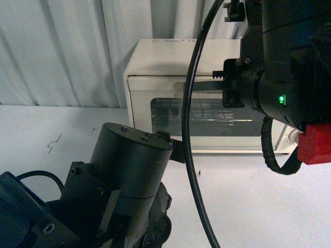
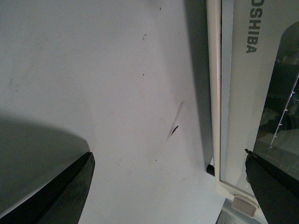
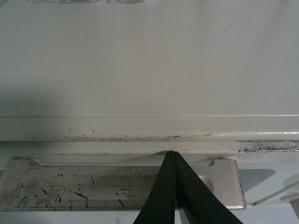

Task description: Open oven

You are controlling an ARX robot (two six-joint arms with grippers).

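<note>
Directly at the oven's (image 3: pixel 140 70) handle (image 3: pixel 93 186), right gripper (image 3: pixel 173 156) sits pinched together; left gripper (image 2: pixel 168 154) gapes.

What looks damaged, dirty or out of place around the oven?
Only wear: dark scratches on the bar handle of the oven, grime along the top seam, and a small scuff on the white table. The door sits closed and straight; nothing spilled.

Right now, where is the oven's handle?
The handle is the flat metal bar atop the oven door, above its window; the right wrist view shows the right gripper closed, tips at it.
</note>
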